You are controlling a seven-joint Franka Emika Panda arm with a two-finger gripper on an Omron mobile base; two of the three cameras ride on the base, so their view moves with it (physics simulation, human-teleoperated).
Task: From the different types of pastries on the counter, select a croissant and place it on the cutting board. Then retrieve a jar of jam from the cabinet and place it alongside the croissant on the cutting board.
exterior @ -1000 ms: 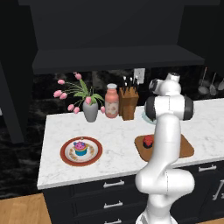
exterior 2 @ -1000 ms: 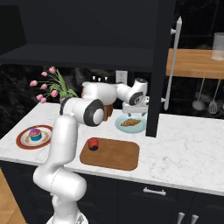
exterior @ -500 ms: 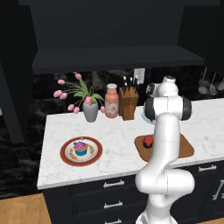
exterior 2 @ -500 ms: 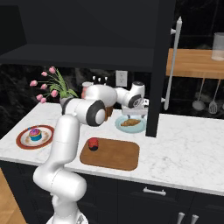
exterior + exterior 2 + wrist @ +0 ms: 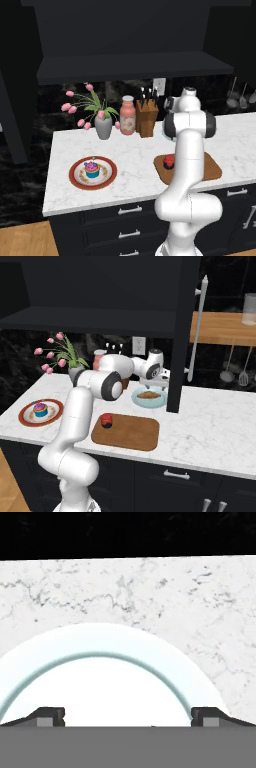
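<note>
The golden-brown croissant (image 5: 147, 395) lies on a round light blue plate (image 5: 161, 402) behind the wooden cutting board (image 5: 132, 433). My gripper (image 5: 156, 387) hangs just above that plate, fingers pointing down and open, nothing between them. In the hand view the plate (image 5: 100, 677) sits close below, with the fingertips (image 5: 50, 716) spread wide at its sides. The small red-topped cupcake stands on the left part of the board (image 5: 210, 167), also seen beside my arm. The dark cabinet (image 5: 135, 30) hangs overhead.
A cupcake (image 5: 40, 408) sits on a red-rimmed plate (image 5: 25, 417) at the counter's left. At the back stand a flower vase (image 5: 103, 127), a pink bottle (image 5: 128, 116) and a knife block (image 5: 146, 117). A dark cabinet door (image 5: 177, 331) hangs open right of my hand.
My hand has sunk a little toward the light blue plate. The fingers have stayed open and the croissant has turned on its plate.
</note>
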